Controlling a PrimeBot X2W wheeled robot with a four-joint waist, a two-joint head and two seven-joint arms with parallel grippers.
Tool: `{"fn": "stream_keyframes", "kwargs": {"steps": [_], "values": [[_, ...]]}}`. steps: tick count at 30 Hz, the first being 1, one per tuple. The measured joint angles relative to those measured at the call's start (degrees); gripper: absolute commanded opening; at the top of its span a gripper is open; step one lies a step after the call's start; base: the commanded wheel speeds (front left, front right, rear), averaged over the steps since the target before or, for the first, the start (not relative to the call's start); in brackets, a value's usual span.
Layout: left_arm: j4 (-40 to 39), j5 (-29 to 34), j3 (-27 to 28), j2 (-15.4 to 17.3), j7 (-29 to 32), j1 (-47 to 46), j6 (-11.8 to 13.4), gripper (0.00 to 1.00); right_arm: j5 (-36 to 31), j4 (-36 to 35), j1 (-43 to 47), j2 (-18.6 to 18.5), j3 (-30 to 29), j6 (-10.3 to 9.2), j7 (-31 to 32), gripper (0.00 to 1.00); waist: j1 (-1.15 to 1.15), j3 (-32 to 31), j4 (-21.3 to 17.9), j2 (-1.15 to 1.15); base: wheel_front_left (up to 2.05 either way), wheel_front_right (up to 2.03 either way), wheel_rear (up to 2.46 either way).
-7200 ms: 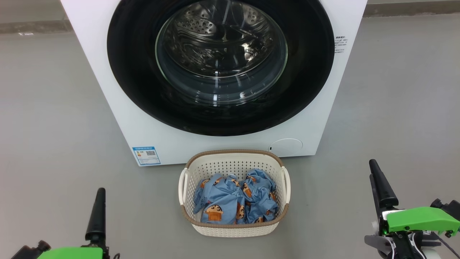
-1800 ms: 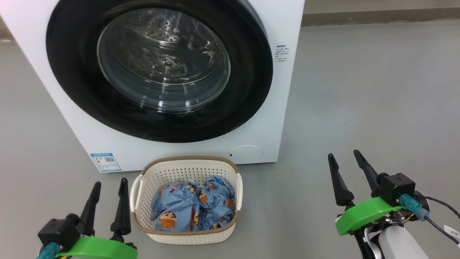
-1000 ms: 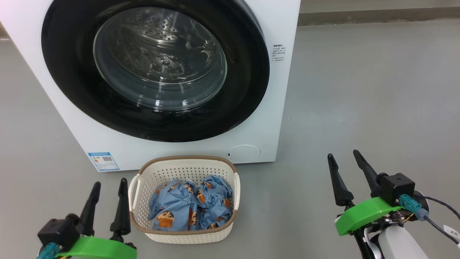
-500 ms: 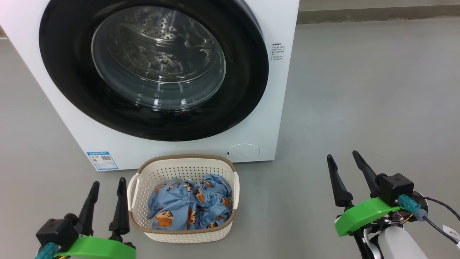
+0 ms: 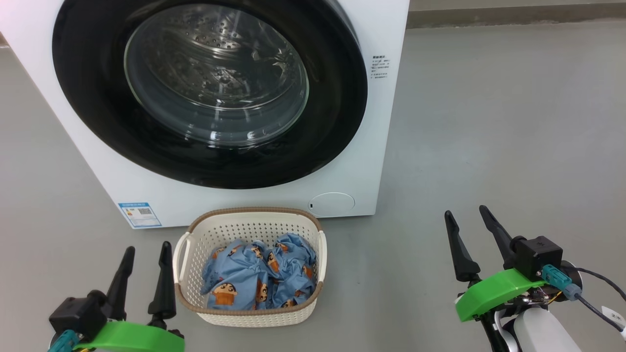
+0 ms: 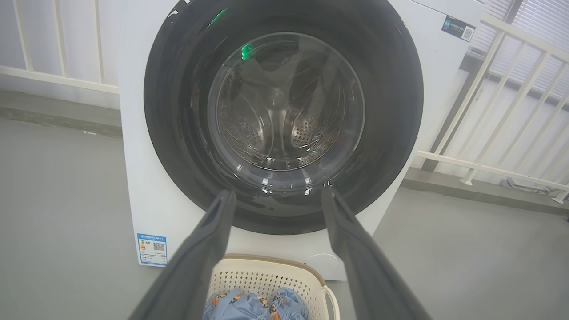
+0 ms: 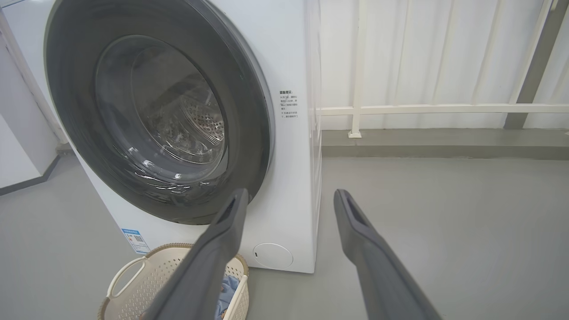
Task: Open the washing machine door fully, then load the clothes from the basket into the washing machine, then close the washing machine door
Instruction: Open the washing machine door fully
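Left gripper, fingers apart and empty, hovers just left of the basket. It holds the clothes on the floor before the washer, door shut. Right gripper, fingers apart and empty, hangs well right.

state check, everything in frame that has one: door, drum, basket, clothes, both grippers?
washing machine door: shut.
drum: no clothes visible through the glass.
basket: upright on the floor in front of the door, loaded.
clothes: crumpled in the basket, none loaded yet.
left gripper: open, empty, beside the basket, not touching it.
right gripper: open, empty, over bare floor.
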Motion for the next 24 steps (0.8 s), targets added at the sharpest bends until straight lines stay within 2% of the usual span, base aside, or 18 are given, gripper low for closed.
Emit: {"fn": "stream_keyframes", "kwargs": {"steps": [8, 24], "values": [[-0.56, -0.01, 0.52, 0.03, 0.0, 0.0, 0.16, 1.0, 0.08, -0.02, -0.49, 0.0, -1.34, 0.0, 0.0, 1.0, 0.0, 1.06, 0.53, 0.0, 0.0, 0.0, 0.0], [-1.31, -0.01, 0.96, 0.44, 0.0, -1.16, 0.16, 1.0, 1.63, -0.25, -7.3, 0.0, -4.77, 0.0, -0.01, 1.0, 0.0, 4.68, 1.76, 0.0, 0.0, 0.0, 0.0]]}}
